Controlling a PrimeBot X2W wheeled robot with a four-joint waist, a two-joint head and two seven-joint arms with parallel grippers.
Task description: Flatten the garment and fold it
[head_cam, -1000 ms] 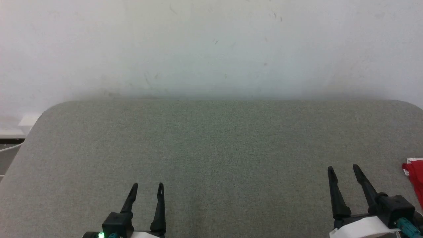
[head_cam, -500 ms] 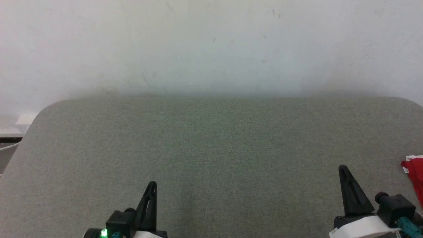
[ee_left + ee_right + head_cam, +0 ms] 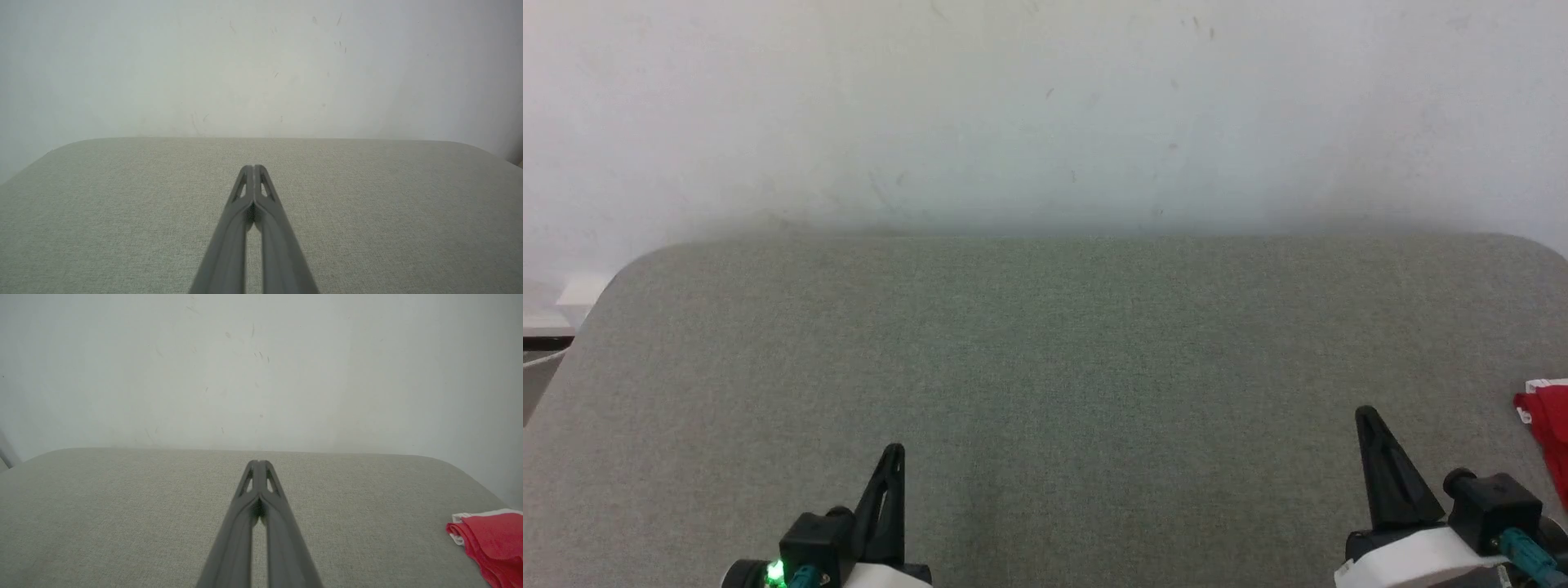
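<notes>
One red garment (image 3: 1547, 425), cropped at edge

Quantity on view: one grey table (image 3: 1045, 367). One red garment (image 3: 1547, 425), at the table's right edge. Two grippers, left gripper (image 3: 894, 451) and right gripper (image 3: 1364, 414), over the table's near edge. One white wall (image 3: 1045, 114), behind the table.
</notes>
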